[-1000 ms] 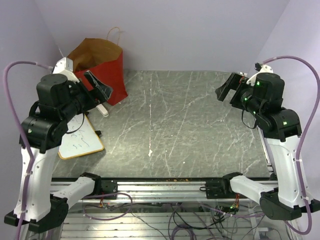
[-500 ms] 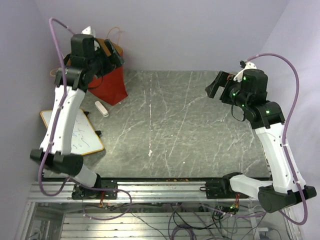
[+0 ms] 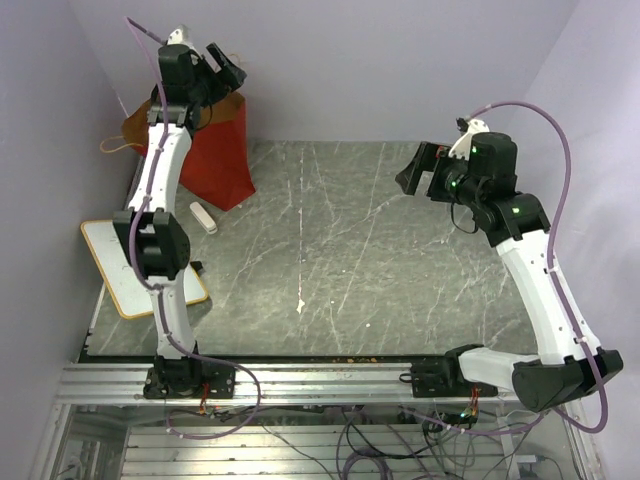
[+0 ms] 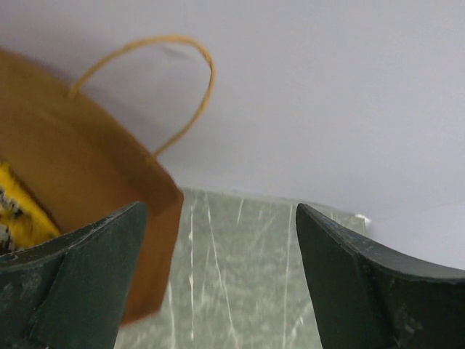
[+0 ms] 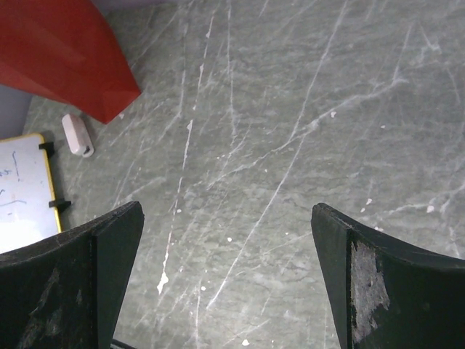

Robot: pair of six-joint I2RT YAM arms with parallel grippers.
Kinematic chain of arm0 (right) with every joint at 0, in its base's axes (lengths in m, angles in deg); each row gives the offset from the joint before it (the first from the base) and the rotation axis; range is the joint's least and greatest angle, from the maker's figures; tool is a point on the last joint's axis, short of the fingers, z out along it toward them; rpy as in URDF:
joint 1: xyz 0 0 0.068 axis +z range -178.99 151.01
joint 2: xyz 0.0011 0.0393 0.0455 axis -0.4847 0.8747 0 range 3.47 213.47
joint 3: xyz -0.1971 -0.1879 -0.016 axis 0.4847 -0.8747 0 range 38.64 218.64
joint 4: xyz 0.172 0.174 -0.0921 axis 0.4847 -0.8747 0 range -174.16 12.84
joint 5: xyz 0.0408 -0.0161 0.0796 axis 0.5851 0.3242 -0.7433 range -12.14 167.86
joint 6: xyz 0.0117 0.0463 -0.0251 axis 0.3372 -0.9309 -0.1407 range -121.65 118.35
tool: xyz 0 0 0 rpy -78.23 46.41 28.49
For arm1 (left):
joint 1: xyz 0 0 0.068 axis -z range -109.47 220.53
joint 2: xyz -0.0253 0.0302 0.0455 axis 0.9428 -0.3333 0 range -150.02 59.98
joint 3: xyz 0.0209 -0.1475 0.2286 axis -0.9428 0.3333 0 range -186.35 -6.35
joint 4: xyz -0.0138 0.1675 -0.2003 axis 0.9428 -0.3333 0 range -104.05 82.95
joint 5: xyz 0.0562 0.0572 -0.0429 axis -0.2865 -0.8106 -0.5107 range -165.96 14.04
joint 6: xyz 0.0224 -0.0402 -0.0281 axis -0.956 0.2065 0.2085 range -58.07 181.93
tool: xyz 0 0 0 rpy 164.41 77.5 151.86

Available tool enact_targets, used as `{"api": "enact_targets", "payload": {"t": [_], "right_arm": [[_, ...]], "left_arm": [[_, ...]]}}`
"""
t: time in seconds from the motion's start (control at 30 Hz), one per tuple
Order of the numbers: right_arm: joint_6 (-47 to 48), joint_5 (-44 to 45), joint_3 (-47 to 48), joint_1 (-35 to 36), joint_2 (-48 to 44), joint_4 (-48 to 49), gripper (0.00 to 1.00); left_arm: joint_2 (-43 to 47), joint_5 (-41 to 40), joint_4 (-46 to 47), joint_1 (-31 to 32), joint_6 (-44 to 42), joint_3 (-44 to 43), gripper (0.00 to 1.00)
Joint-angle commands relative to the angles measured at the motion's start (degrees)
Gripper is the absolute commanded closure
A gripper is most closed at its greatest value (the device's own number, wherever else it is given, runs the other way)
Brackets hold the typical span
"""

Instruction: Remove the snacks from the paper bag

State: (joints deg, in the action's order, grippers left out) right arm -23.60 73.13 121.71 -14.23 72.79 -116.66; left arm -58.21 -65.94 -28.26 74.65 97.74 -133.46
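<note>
The paper bag (image 3: 215,150), brown kraft with red outer panels and thin looped handles, stands at the table's far left corner. My left gripper (image 3: 222,68) is open and empty, high above the bag's mouth. In the left wrist view the bag's brown inside (image 4: 80,182) and one handle (image 4: 182,87) show, with a bit of a yellow packet (image 4: 18,203) inside at the left edge. The other snacks are hidden. My right gripper (image 3: 415,170) is open and empty, held above the table's right half; the right wrist view shows the bag's red panel (image 5: 58,51).
A wood-framed whiteboard (image 3: 125,275) lies at the left front. A small white marker-like stick (image 3: 202,217) lies by the bag's base, also in the right wrist view (image 5: 75,134). Purple walls stand close behind and beside the bag.
My left arm has come down a little and stretched from over the whiteboard to above the bag's mouth. My right gripper has moved left and a little farther back.
</note>
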Motion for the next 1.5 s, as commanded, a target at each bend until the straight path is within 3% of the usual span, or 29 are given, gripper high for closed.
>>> {"api": "enact_targets", "payload": {"t": [0.0,0.2,0.6,0.77,0.97,1.23,1.47], "right_arm": [[0.6,-4.1,-1.9,-0.4,1.0,3.2,0.0],[1.9,-3.6,-1.9,-0.4,3.4,1.4,0.0],[2.9,-4.1,0.0,-0.4,3.5,0.7,0.0],[2.6,-4.3,-0.4,-0.5,3.5,1.5,0.0],[2.3,-5.0,0.6,-0.4,4.7,1.8,0.0],[0.6,-4.9,0.6,-0.4,5.1,1.9,0.0],[-1.2,-6.7,1.9,-0.4,6.0,1.8,0.0]], "left_arm": [[-5.6,3.9,14.5,-0.5,-0.6,-8.2,0.06],[-9.5,1.2,22.5,-0.4,-4.5,-6.9,0.04],[-21.1,0.9,25.9,-0.3,-4.1,-16.6,0.06],[-23.8,0.7,28.0,-0.3,-2.2,-18.7,0.14],[-25.2,2.4,29.0,0.0,0.6,-19.0,0.33],[-22.3,4.3,30.0,0.6,1.8,-17.2,0.71],[-18.9,6.1,26.8,2.0,1.2,-15.0,0.89]]}}
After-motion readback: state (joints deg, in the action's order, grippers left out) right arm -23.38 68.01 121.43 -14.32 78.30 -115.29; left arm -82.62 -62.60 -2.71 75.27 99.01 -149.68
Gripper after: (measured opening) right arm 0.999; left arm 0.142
